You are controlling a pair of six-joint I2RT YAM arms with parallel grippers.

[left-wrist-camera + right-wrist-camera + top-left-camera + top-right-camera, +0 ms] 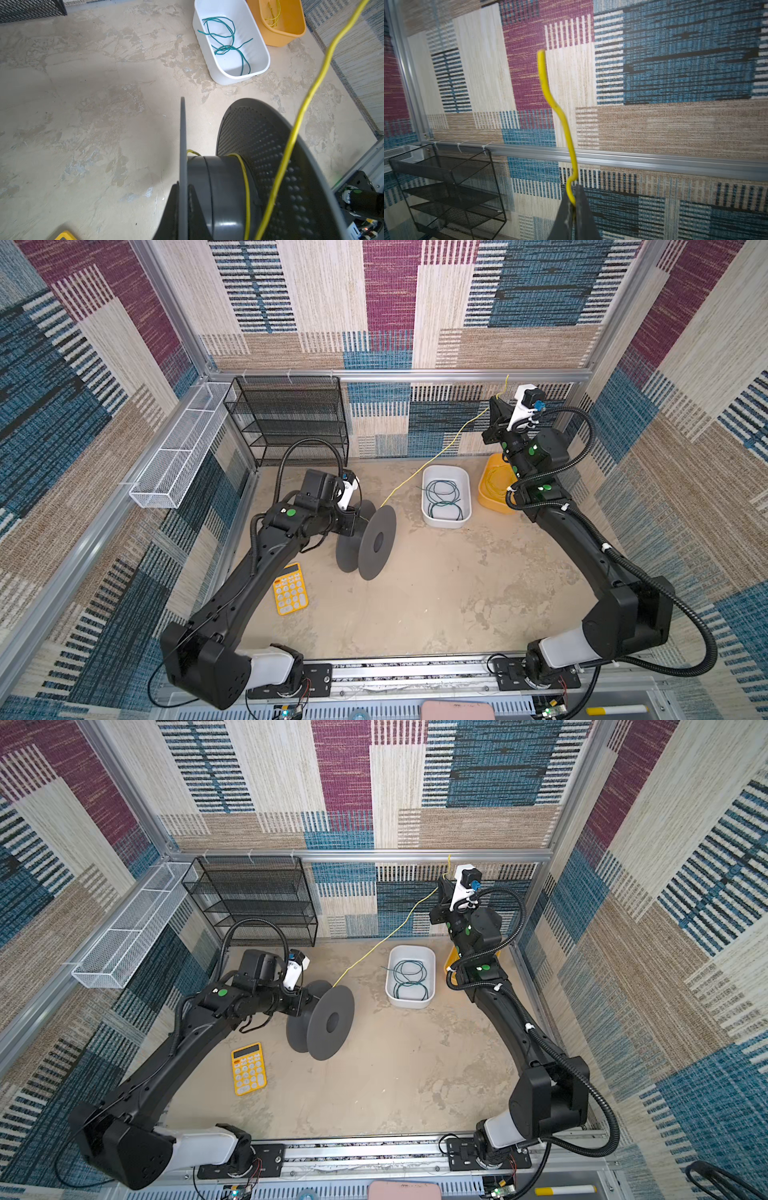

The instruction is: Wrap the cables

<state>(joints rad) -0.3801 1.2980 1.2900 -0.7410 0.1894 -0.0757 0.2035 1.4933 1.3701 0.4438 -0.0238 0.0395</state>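
A thin yellow cable point(436, 460) point(382, 938) runs taut from a grey spool point(376, 543) point(328, 1023) up to my right gripper point(496, 401) point(442, 881), raised near the back wall. In the right wrist view that gripper point(573, 199) is shut on the yellow cable point(564, 124), whose free end sticks up past the tips. My left gripper point(182, 185) point(348, 526) is shut on the spool's thin flange point(182, 135). One yellow turn lies round the hub point(246, 187). The green cable point(444, 497) point(226, 39) lies looped in a white tub point(445, 467).
A yellow tub point(490, 489) point(291, 20) holding more yellow wire stands beside the white tub, partly behind my right arm. A yellow calculator point(290, 589) lies under my left arm. A black mesh shelf point(291, 418) and a white mesh basket point(174, 452) stand at the back left.
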